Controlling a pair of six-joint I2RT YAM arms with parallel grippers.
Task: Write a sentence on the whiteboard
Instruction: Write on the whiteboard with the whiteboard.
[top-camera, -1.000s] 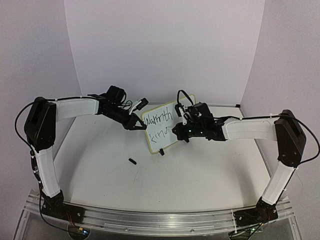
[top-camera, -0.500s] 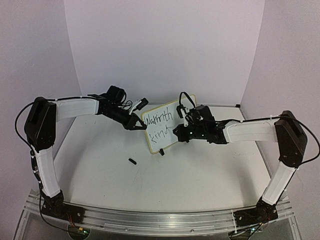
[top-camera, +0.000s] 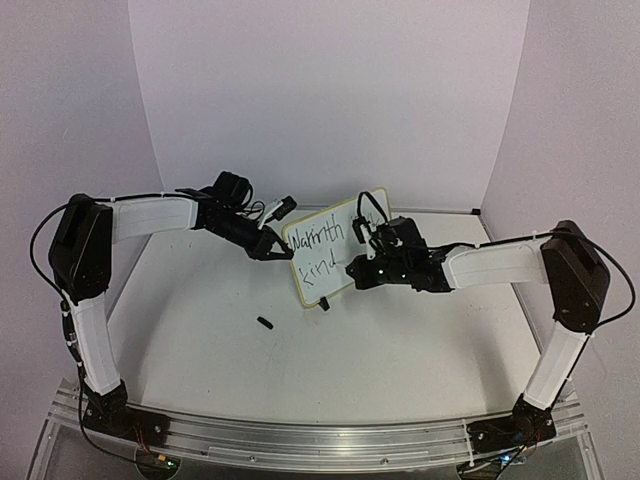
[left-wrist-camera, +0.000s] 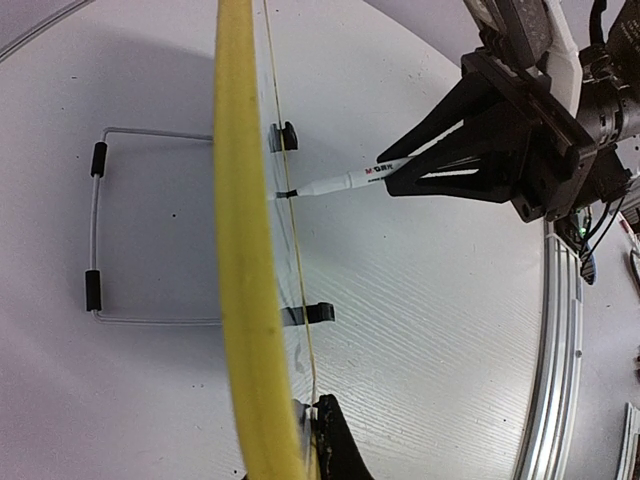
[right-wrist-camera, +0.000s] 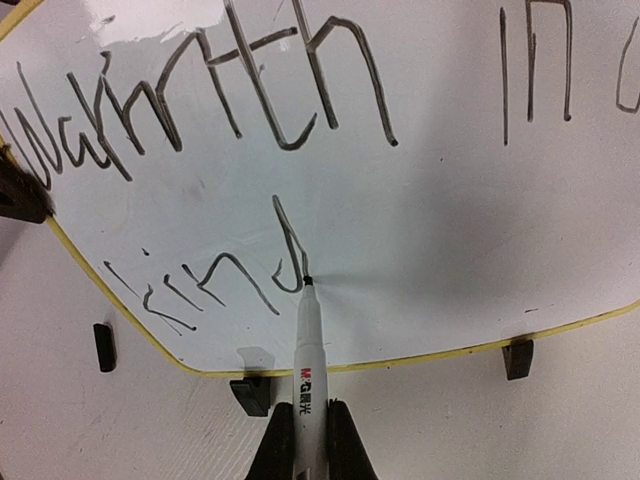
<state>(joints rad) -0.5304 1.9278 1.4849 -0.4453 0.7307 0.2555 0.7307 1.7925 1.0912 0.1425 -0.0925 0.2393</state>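
Note:
The whiteboard stands tilted on the table, held at its left edge by my left gripper. In the left wrist view its yellow rim runs edge-on, with my left gripper shut on it. My right gripper is shut on a white marker. The marker's tip touches the board at the foot of the "d". The sentence reads "Warmth" and "in" on top, "kind" below.
A small black marker cap lies on the table in front of the board. Two black clip feet and a wire stand prop the board. An aluminium rail runs along the near edge.
My right gripper has shifted slightly right and down with the marker, and the "d" of "kind" has been drawn. The left arm and the board have stayed still.

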